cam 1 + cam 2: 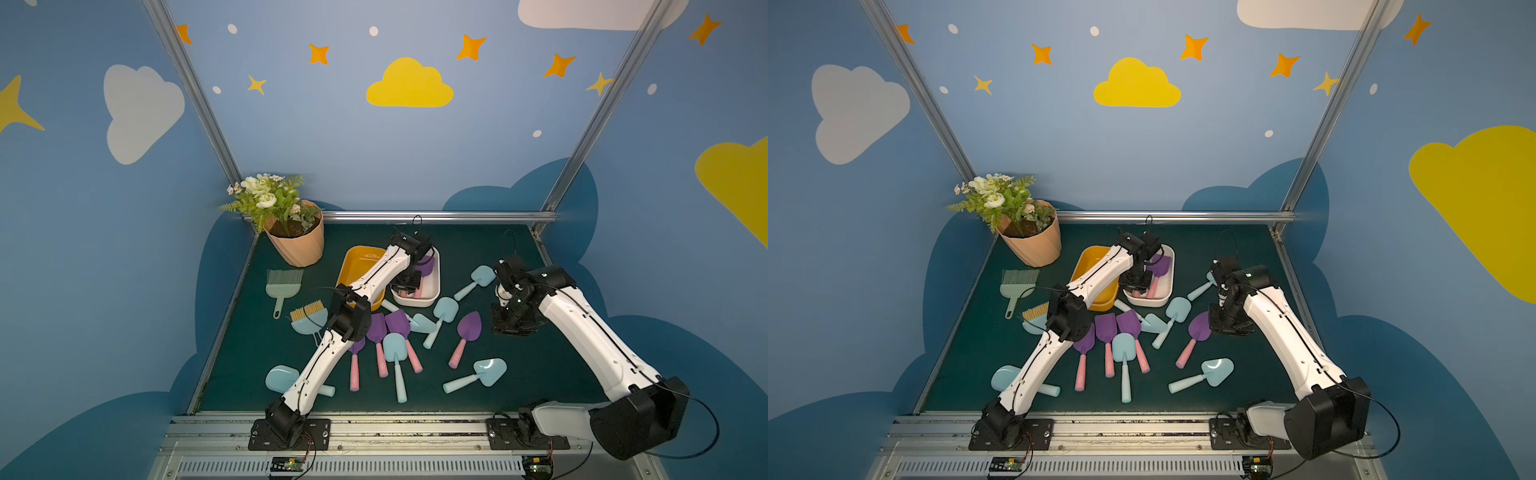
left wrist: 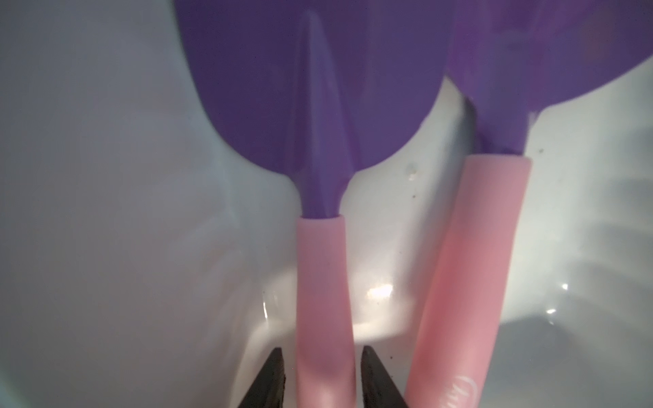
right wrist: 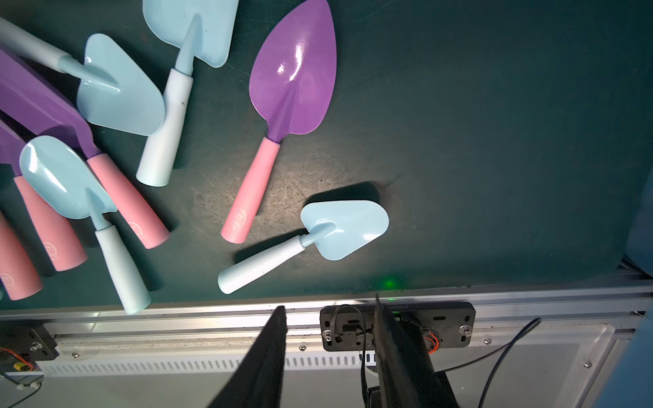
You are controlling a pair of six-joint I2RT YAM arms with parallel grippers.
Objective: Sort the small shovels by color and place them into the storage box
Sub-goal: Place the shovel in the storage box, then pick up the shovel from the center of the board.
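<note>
The left gripper [image 2: 322,349] is down inside the white storage box [image 1: 415,302], at the centre of both top views. Its jaws are slightly parted either side of the pink handle of a purple shovel [image 2: 318,106], not gripping it. A second purple shovel [image 2: 466,268] lies just beside. The right gripper [image 3: 328,303] hangs open and empty right of centre. Other shovels [image 1: 394,349] lie scattered on the table [image 1: 540,374] below.

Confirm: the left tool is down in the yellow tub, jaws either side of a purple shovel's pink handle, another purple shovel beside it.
Wrong tub: it is the white tub, as the left wrist view shows. The left tool does straddle the pink handle of a purple shovel, another purple shovel beside it.
</note>
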